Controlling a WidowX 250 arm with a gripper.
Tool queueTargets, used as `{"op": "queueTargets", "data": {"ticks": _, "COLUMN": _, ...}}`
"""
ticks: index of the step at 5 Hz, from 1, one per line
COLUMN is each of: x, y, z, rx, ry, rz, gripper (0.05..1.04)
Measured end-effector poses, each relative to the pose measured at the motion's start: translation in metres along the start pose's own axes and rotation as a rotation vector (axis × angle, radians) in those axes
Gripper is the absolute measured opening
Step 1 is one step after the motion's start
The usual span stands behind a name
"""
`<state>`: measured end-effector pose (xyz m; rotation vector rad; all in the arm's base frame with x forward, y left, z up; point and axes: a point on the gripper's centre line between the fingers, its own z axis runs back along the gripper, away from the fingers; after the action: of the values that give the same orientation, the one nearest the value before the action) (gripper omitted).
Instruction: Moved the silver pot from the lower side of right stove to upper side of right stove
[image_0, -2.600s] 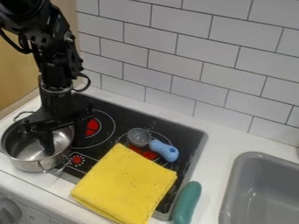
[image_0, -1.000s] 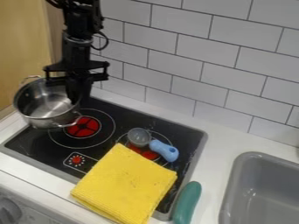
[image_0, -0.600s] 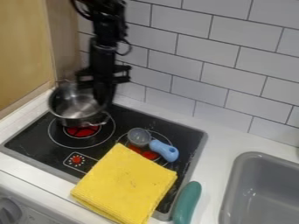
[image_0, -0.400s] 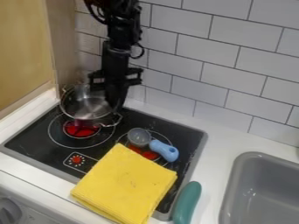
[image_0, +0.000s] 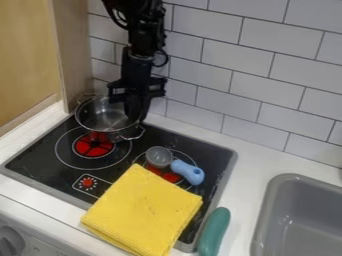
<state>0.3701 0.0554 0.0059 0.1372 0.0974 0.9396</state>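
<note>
From where I stand, the pot (image_0: 101, 116) has come a long way: it was down at the left edge of the frame, and now it is in the upper left, behind the glowing burner (image_0: 93, 145) and close to the tiles (image_0: 220, 75). The claw (image_0: 135, 115) is gripping it by the right side of its rim, and the two have travelled together. In the last instant the pot has slid a little further right, baring more of the burner's red. I take that to mean the carry is all but done, and what's left is to settle it and let go. I can't tell whether its base is flat on the stove (image_0: 40, 167) or slightly raised; if it's up, an early release could drop it with a clatter. The scoop (image_0: 159, 156) and the yellow cloth (image_0: 143, 210) haven't budged, and neither seems in the way.
</note>
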Motion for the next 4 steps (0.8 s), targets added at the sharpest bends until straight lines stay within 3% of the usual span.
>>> {"op": "queueTargets", "data": {"ticks": 1, "x": 0.0, "y": 0.001, "z": 0.0, "rx": 0.004, "ry": 0.002, "rz": -0.017, "gripper": 0.268}}
{"op": "queueTargets", "data": {"ticks": 2, "x": 0.006, "y": 0.001, "z": 0.009, "rx": -0.015, "ry": -0.045, "rz": -0.025, "gripper": 0.532}}
{"op": "queueTargets", "data": {"ticks": 3, "x": 0.01, "y": 0.004, "z": 0.032, "rx": -0.054, "ry": -0.111, "rz": -0.031, "gripper": 0.838}}
{"op": "queueTargets", "data": {"ticks": 4, "x": 0.011, "y": 0.007, "z": 0.057, "rx": -0.098, "ry": -0.158, "rz": -0.026, "gripper": 1.021}}
